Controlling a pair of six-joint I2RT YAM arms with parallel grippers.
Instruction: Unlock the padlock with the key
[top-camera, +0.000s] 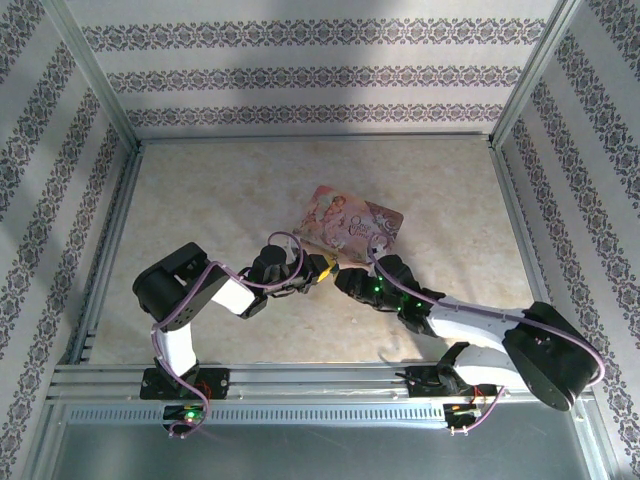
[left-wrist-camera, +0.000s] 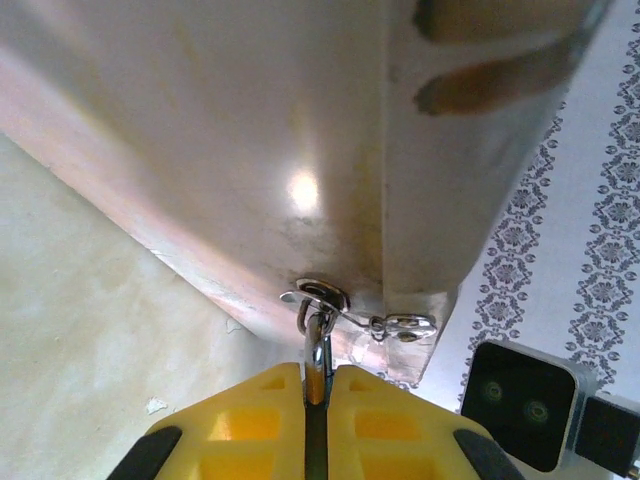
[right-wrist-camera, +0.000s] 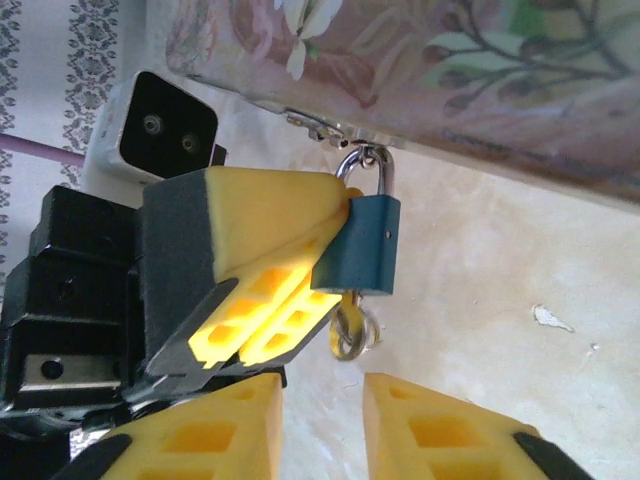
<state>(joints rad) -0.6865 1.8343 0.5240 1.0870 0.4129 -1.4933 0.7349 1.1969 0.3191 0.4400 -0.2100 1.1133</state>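
Presently the left gripper (left-wrist-camera: 317, 400) is clamped on the padlock (right-wrist-camera: 362, 245), which hangs from the pink tin (right-wrist-camera: 480, 70). The key (right-wrist-camera: 350, 330) dangles at its underside, just ahead of the right gripper (right-wrist-camera: 322, 425), parted and empty.

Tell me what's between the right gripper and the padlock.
In the right wrist view, a small silvery ring dangles under the padlock, just above the open right gripper; otherwise only bare table.
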